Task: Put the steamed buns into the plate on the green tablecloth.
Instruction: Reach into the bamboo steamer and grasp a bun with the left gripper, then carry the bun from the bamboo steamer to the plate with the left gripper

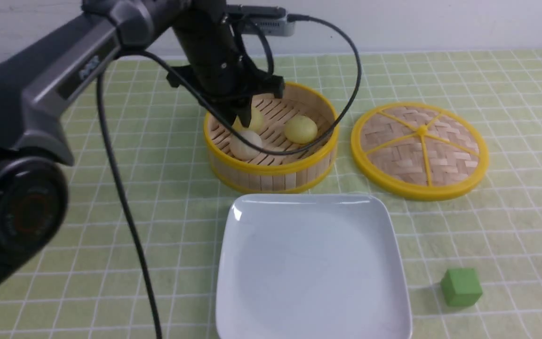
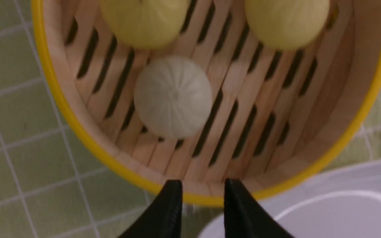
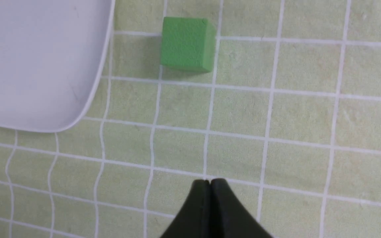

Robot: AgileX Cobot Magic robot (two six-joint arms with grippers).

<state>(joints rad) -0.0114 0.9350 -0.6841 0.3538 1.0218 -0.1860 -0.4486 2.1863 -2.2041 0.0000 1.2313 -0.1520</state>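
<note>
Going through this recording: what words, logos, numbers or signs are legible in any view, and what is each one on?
Left arm: one pale logo-like marking on its grey link, too blurred and slanted to read.
Nothing written shows on the plate, steamed buns, steamer basket, woven lid, green cube or green tablecloth.

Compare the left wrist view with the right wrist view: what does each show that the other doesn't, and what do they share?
Only the left wrist view: the bamboo steamer holding three steamed buns, and the left gripper, tips parted and empty. Only the right wrist view: the green cube and the right gripper, closed on nothing. Both: a corner of the white plate and the green tablecloth.
</note>
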